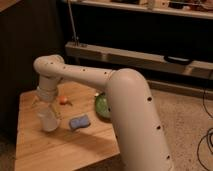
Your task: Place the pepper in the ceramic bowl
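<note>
The pepper (pixel 63 100) is a small orange-red thing lying on the wooden table (pixel 60 145), just right of my wrist. The ceramic bowl (pixel 101 105) is green and stands at the table's right side, mostly hidden behind my arm. My gripper (pixel 44 106) hangs from the white arm's wrist over the left part of the table, left of the pepper and above the upturned white cup. It is not touching the pepper.
An upturned white paper cup (pixel 48 120) stands on the table below the gripper. A blue sponge (pixel 79 122) lies between the cup and the bowl. My thick white arm (pixel 130 110) covers the table's right side. Dark shelves (pixel 140 55) stand behind.
</note>
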`<state>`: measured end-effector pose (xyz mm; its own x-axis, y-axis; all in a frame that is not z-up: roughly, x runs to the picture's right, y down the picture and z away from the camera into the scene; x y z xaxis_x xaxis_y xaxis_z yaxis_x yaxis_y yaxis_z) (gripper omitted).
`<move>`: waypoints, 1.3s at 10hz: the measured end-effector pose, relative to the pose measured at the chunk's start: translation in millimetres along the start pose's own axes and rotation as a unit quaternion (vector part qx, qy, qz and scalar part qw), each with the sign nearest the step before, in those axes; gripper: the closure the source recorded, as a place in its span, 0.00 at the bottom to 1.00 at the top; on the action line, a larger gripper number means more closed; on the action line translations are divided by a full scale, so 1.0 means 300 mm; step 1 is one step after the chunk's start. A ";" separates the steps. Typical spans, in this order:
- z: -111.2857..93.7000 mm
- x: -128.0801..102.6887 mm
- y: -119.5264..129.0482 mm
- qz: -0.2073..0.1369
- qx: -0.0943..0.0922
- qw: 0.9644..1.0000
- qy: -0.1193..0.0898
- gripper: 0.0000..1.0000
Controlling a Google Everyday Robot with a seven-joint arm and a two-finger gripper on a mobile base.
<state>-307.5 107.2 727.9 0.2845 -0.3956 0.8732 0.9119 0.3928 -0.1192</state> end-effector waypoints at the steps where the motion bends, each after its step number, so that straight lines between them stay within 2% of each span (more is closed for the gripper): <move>1: 0.000 0.000 0.000 0.000 0.000 1.000 0.000 0.20; 4: -0.004 0.002 -0.003 0.000 0.001 1.000 0.001 0.20; 6: -0.052 0.024 -0.018 0.017 0.003 1.000 0.017 0.20; 7: -0.075 0.050 -0.016 0.027 0.007 0.999 0.025 0.20; 9: -0.167 0.160 -0.016 0.057 0.028 0.997 0.046 0.20; 11: -0.261 0.300 -0.001 0.093 0.049 0.992 0.070 0.20; 12: -0.299 0.368 0.010 0.118 0.060 0.988 0.084 0.20; 13: -0.341 0.446 0.021 0.145 0.076 0.981 0.099 0.20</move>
<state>-233.3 -28.1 795.5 0.5921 -0.3967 0.7015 0.7330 0.6269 -0.2642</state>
